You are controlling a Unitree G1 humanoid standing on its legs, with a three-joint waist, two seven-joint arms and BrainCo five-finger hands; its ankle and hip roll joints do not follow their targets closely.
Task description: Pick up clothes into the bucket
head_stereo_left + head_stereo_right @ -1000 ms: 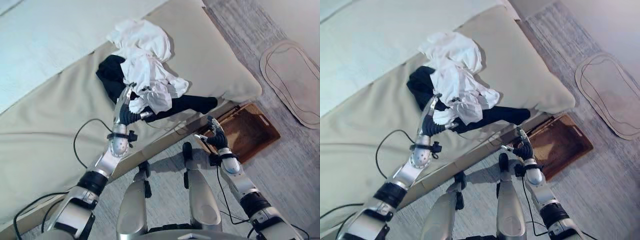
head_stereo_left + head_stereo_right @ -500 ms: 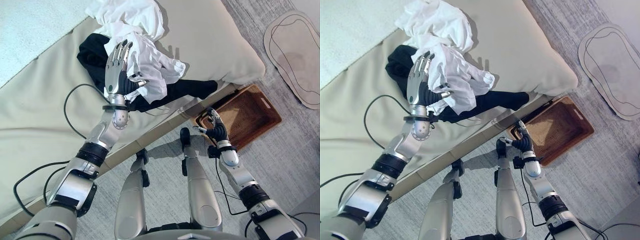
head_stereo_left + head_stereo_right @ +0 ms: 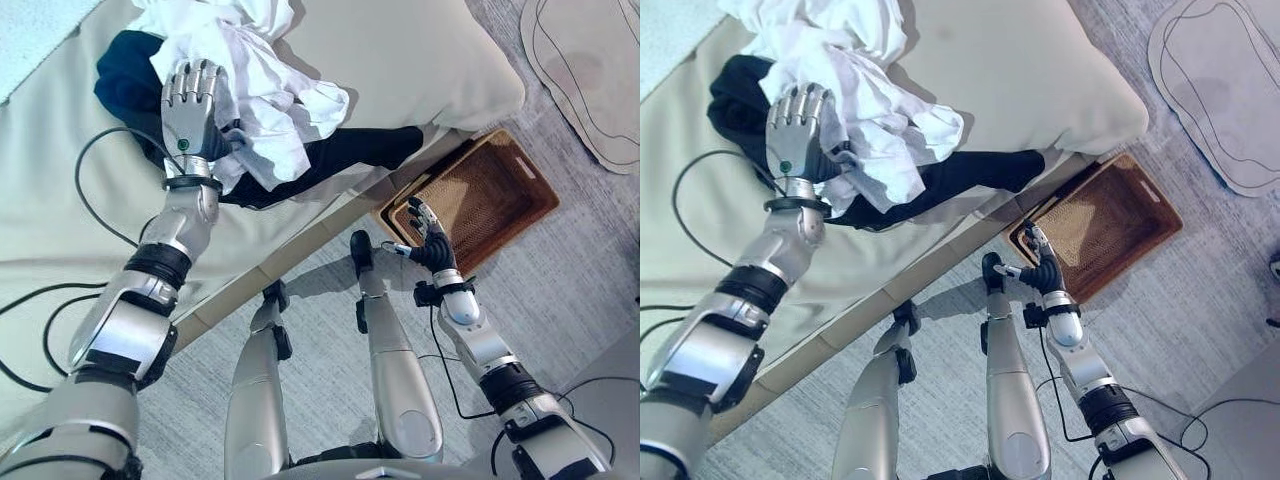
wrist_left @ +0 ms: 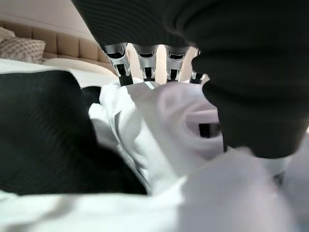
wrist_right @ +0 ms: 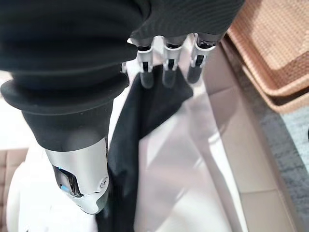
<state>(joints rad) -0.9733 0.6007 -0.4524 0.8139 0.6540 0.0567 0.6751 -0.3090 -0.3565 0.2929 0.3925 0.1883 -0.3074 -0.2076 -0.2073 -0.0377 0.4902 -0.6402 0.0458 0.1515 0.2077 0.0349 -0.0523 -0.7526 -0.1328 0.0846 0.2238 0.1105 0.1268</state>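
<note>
Clearly left hand (image 3: 190, 118) nearer: straight fingers (image 3: 186, 80) rest on crumpled white cotton garment (image 3: 262, 125) atop black garment (image 3: 350, 152), nothing gripped. Woven brown rattan basket (image 3: 488, 195) beyond pile, by slack-fingered, empty right hand (image 3: 428, 241).

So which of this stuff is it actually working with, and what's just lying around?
Part of the job:
- white clothes, heaped on the bed
- black garment, under them
- wicker basket, on the floor by the bed
- left hand, on the pile
- right hand, open near the basket

Just lying about:
- pillow
- floor mat
</note>
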